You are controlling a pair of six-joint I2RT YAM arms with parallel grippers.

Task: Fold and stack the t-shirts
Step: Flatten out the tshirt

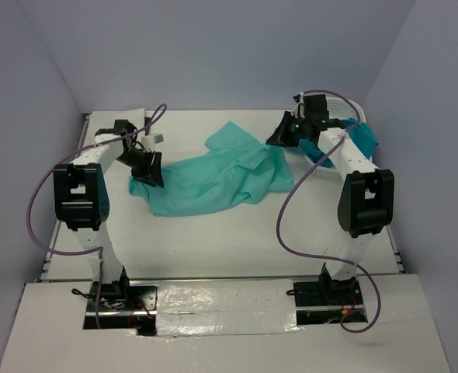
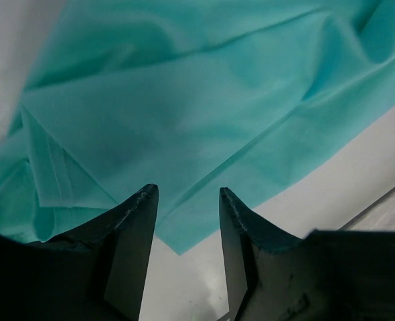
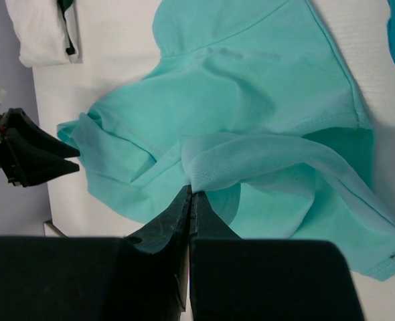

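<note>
Item: pale mint tee (image 1: 213,179), one, unfolded. It lies rumpled across the middle of the bench (image 1: 213,241), with one hem corner near the left arm and bunched folds toward the right.

Item: right gripper (image 3: 189,194). The jaws are closed together on a raised ridge of the mint cloth, which lifts off the bench at the pinch.

Item: left gripper (image 2: 187,194). The jaws stand apart and hold nothing; it hangs just above the tee's near-left hem corner.

Item: teal tee (image 1: 362,138), draped over the lattice basket (image 1: 353,105) at the far right.

Item: white tee (image 3: 47,33), dark print, lying apart at the back left of the bench.

Step judged in hand: spreading the mint tee flat before folding.

Handling note: the left gripper should take the hem corner through both layers, low against the bench. The two arms should then draw apart evenly until the wrinkles clear. The cloth is thin and slack, so a shallow pinch will likely slip, and lifting high would likely drag the folds together.
</note>
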